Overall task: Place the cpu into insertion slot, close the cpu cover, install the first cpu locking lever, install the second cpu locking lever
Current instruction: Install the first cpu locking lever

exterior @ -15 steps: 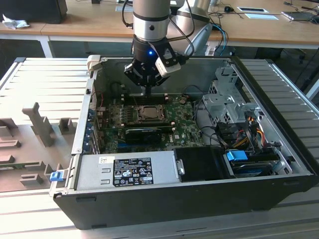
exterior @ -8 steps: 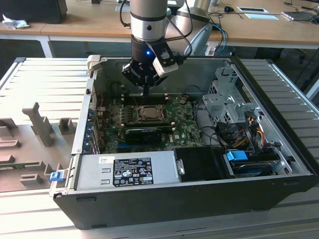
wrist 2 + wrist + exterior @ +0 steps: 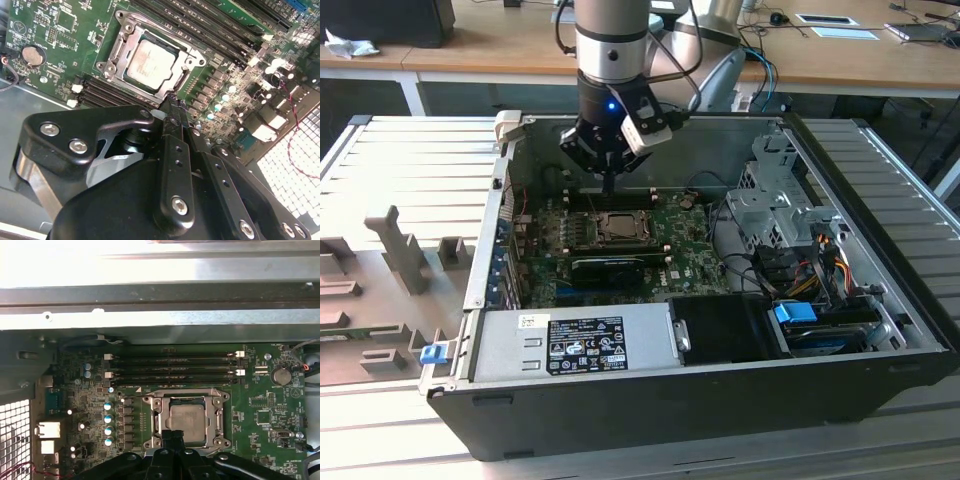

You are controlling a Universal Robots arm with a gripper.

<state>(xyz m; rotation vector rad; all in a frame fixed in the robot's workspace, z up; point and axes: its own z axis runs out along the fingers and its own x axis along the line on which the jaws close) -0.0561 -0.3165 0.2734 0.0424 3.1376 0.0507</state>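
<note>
End effector [image 3: 172,102] closed and empty, fingertips pressed together just beside the cpu cover [image 3: 187,417], likely for pushing levers; cpu [image 3: 150,63] seated in socket, framed by cover.

One cpu [image 3: 186,416] sits in one socket, framed by one cpu cover [image 3: 186,404]. One pincer [image 3: 171,436] hangs over it on one arm [image 3: 611,45]. Four memory slots [image 3: 172,369] run side by side beyond the socket. One round coin battery [image 3: 281,375] lies on the one green motherboard [image 3: 265,415]. A column of four blue-topped capacitors [image 3: 108,423] stands beside the socket, possibly more further off. One open computer case [image 3: 650,420] holds one power supply [image 3: 575,343], one long black card [image 3: 618,266], and two blue tabs [image 3: 795,312].
</note>
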